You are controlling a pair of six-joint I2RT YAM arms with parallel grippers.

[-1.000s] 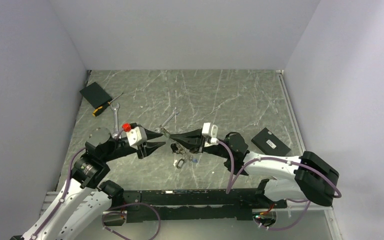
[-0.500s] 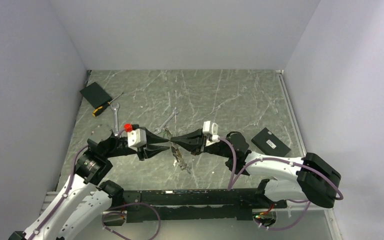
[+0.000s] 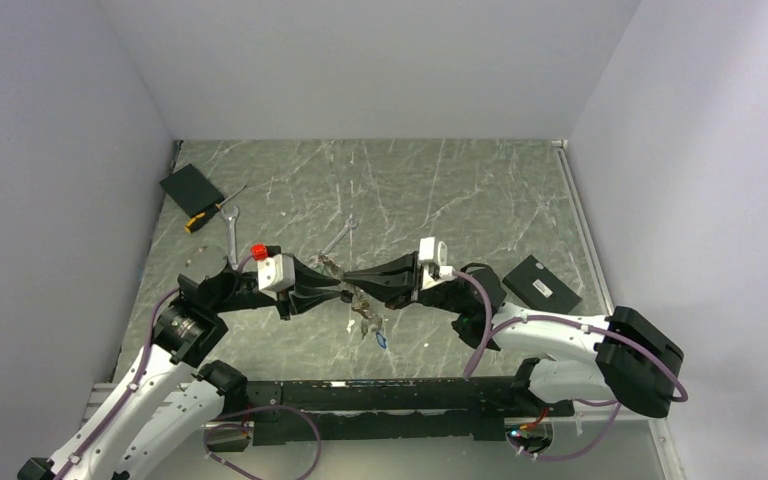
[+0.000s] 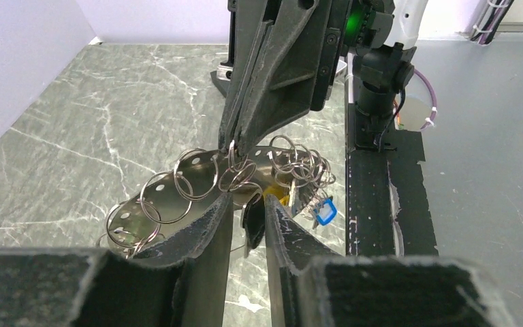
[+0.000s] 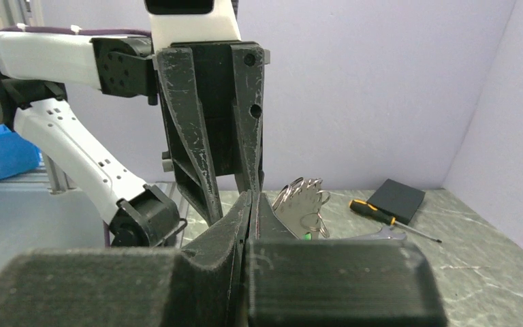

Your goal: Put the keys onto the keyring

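Observation:
The keyring [image 4: 191,180] is a floppy silvery perforated strip strung with many wire loops, hanging above the table between both arms. My right gripper [image 4: 235,145] comes in from the right side, shut on one of its loops. The keys dangle below: a blue one [image 4: 323,211], a black one [image 4: 252,221], and a green one [image 5: 306,236]. My left gripper [image 4: 245,201] has its jaws narrowly apart around the black key's head, which touches one finger. From above, the left gripper [image 3: 340,290] and right gripper [image 3: 348,278] meet tip to tip over the keyring [image 3: 364,310].
A black pad [image 3: 191,188], a screwdriver [image 3: 210,212] and a spanner [image 3: 232,232] lie at the back left. A second spanner [image 3: 338,238] lies just behind the grippers. A black box [image 3: 540,284] sits at the right. Walls close in three sides.
The left gripper has moved slightly right, and its jaws have narrowed. The hanging bunch has shifted, and the blue key now dangles lower.

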